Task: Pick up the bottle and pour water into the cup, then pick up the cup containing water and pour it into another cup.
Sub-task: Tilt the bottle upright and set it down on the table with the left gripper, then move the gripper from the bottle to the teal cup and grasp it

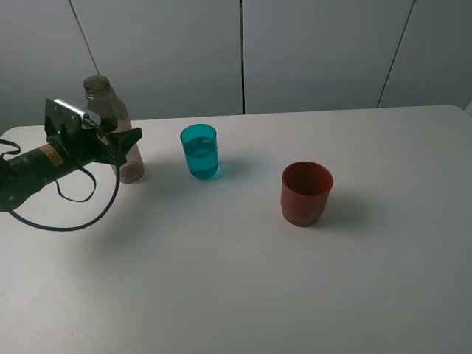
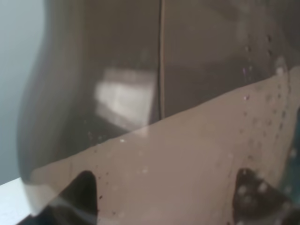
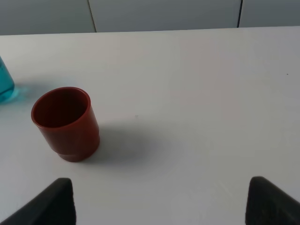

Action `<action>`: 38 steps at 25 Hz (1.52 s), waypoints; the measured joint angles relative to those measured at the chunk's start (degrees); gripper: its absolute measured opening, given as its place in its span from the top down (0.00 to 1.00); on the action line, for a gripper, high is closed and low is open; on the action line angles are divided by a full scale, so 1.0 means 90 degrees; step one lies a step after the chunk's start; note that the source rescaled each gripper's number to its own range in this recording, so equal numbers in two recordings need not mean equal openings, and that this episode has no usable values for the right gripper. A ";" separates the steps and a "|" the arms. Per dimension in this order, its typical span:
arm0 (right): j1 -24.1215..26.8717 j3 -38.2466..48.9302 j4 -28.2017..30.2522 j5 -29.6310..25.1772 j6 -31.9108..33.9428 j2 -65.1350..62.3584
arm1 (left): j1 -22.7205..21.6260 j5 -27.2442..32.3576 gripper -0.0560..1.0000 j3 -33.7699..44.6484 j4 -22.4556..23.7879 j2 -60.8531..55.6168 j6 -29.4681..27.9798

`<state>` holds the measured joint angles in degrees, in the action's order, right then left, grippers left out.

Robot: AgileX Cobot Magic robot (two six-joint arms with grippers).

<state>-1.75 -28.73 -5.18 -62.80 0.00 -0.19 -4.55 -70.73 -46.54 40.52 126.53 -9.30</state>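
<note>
Tinted plastic bottle (image 1: 112, 110) (narrow-necked); translucent teal tumbler (image 1: 200, 151)

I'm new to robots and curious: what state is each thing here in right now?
bottle: upright, uncapped, gripped.
teal cup: upright, holding water.
red cup: upright, looks empty.
left gripper: shut on the bottle.
right gripper: open, holding nothing.

tabletop (image 1: 243, 295): white; I see three things on it.
bottle (image 1: 131, 162): far left, upright.
teal cup (image 1: 200, 150): bottle's 3 o'clock, water inside.
red cup (image 1: 306, 193): teal cup's 4 o'clock.
</note>
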 joint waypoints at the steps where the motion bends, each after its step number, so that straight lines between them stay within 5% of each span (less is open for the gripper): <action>1: 0.0000 0.0000 0.0000 0.0000 0.0000 0.0000 | 0.0000 0.0000 0.89 0.0000 0.0024 0.0000 -0.0001; 7: 0.0000 0.0000 0.0000 0.0000 0.0000 0.0000 | 0.0000 0.0060 0.82 0.0000 0.0093 -0.0052 -0.0001; 12: 0.0000 0.0000 0.0000 0.0000 0.0000 0.0000 | 0.0000 0.0149 0.19 0.0000 0.0129 -0.0226 0.0002; 14: 0.0000 0.0000 0.0000 0.0000 0.0000 0.0000 | 0.0000 0.0149 0.08 0.0000 0.0129 -0.0313 0.0002; 28: 0.0000 0.0000 0.0000 0.0000 0.0000 0.0000 | 0.0000 0.0219 0.05 0.0014 0.0037 -0.1560 -0.0033; 38: 0.0000 0.0000 0.0000 0.0000 0.0000 0.0000 | 0.0454 0.1605 0.05 0.0014 -0.0022 -0.3334 -0.1007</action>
<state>-1.75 -28.73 -5.18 -62.80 0.00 -0.19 -0.46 -56.28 -46.41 40.32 96.53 -18.37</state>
